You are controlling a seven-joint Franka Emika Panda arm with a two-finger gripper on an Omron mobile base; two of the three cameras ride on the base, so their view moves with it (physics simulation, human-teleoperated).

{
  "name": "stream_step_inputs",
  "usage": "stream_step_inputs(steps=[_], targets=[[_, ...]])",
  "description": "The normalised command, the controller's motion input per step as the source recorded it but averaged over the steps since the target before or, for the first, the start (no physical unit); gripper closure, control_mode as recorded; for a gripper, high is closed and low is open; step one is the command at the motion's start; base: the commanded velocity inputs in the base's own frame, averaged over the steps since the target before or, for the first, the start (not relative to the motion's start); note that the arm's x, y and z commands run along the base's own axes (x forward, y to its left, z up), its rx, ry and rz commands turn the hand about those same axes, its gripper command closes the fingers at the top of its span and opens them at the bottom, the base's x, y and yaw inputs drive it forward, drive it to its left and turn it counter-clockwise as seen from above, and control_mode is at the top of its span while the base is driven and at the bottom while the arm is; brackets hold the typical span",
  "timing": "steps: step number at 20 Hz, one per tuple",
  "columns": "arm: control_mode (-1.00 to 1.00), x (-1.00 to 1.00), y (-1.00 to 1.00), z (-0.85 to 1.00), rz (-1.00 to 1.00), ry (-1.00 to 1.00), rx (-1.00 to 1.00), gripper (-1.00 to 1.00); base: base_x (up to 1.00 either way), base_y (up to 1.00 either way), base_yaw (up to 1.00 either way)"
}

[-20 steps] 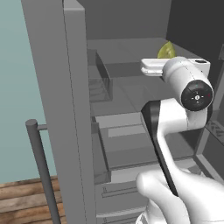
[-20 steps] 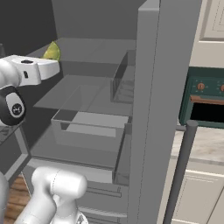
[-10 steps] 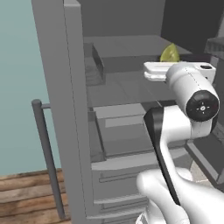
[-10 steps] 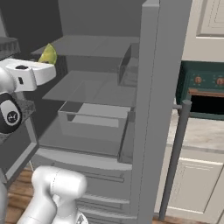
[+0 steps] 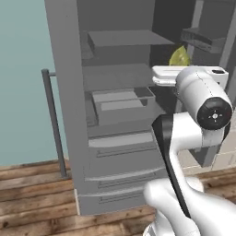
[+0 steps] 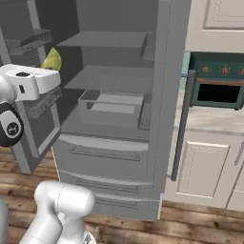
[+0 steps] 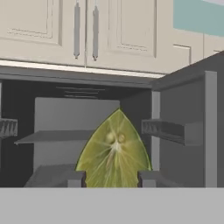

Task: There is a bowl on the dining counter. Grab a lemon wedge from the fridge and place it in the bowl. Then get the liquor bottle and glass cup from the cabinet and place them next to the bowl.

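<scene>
Clearly yellow-green lemon wedge [image 7: 114, 153], pointed tip, pale core

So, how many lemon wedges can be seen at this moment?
1. The lemon wedge sits between the end effector fingertips, in front of the open fridge. More may be hidden inside.

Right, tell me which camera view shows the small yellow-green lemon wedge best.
The hand view: the small yellow-green lemon wedge stands large and central between the gripper fingertips, its cut face and pith plain. The left base view gives only a yellow-green tip above the white hand, and the right base view a similar sliver.
</scene>
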Motion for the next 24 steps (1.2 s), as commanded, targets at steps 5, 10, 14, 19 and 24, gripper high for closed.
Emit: stream_step_inputs(steps=[5, 10, 14, 19, 24], targets=[[1.0, 0.0, 0.0, 0.0, 0.0, 0.0, 0.0, 1.0, -0.85, 0.05, -0.18], [1.0, 0.0, 0.0, 0.0, 0.0, 0.0, 0.0, 1.0, -1.0, 0.0, -0.2], [1.0, 0.0, 0.0, 0.0, 0.0, 0.0, 0.0, 1.0, -1.0, 0.0, -0.21], [1.0, 0.0, 0.0, 0.0, 0.0, 0.0, 0.0, 1.0, -1.0, -0.09, -0.28], [1.0, 0.0, 0.0, 0.0, 0.0, 0.0, 0.0, 1.0, -1.0, -0.29, -0.34]])
